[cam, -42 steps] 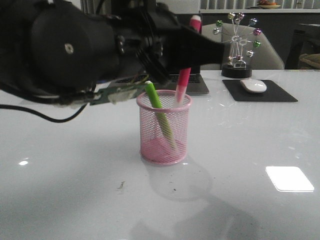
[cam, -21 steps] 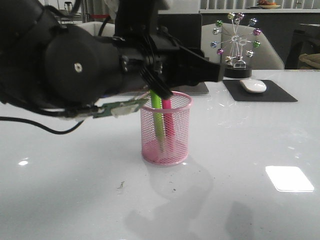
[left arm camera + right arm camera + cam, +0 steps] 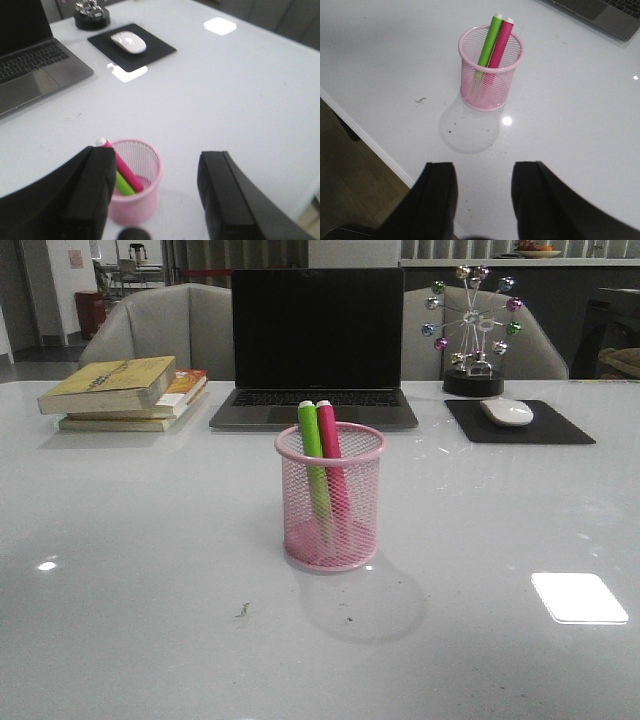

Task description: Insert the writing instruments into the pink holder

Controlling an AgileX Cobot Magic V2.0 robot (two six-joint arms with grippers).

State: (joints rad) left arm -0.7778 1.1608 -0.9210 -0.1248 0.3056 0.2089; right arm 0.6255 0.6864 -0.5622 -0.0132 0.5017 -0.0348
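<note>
Since both markers, green (image 3: 314,460) and pink (image 3: 333,465), lean inside the pink holder (image 3: 331,498) mid-table | left hand (image 3: 155,192) spread, right hand (image 3: 480,195) spread, both empty | risk: a swinging arm tips the light holder

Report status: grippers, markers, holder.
Left gripper open, empty. Right gripper open, empty. Green marker and pink marker inside pink holder. Nothing obstructing.

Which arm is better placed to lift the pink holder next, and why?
Probably left. In the left wrist view, the pink holder sits close by the open left gripper, nearly between its jaws. In the right wrist view the holder lies well beyond the open right gripper.
</note>
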